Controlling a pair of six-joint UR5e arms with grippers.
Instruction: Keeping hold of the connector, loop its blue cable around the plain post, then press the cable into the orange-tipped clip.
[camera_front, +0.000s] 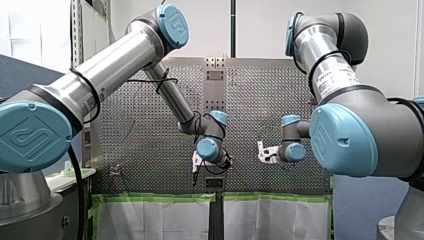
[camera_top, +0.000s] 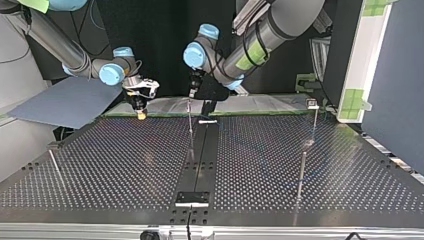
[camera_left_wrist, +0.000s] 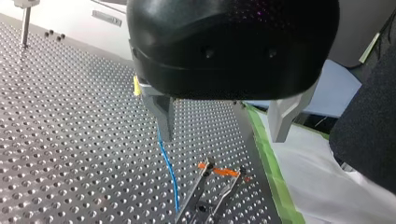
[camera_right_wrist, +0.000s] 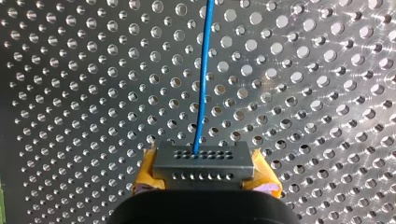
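In the right wrist view my right gripper (camera_right_wrist: 204, 169) is shut on a grey connector (camera_right_wrist: 203, 158), with yellow pads (camera_right_wrist: 145, 171) on both of its sides. The blue cable (camera_right_wrist: 203, 79) runs straight ahead from the connector over the perforated plate. In the left wrist view my left gripper (camera_left_wrist: 224, 133) hangs open with nothing between its metal fingers (camera_left_wrist: 164, 116). Just beneath it stands the orange-tipped clip (camera_left_wrist: 218, 171), and the blue cable (camera_left_wrist: 169, 170) passes beside the clip's prongs. In the top view my right gripper (camera_top: 141, 113) is at the left, my left gripper (camera_top: 191, 93) at the middle.
Thin upright metal posts stand on the perforated table (camera_top: 125, 165): one (camera_top: 302, 172) at the top view's right, one with a small block head (camera_top: 314, 116) behind it, one (camera_top: 55, 167) at the left. Green tape (camera_left_wrist: 268, 154) marks the table's edge beside the clip.
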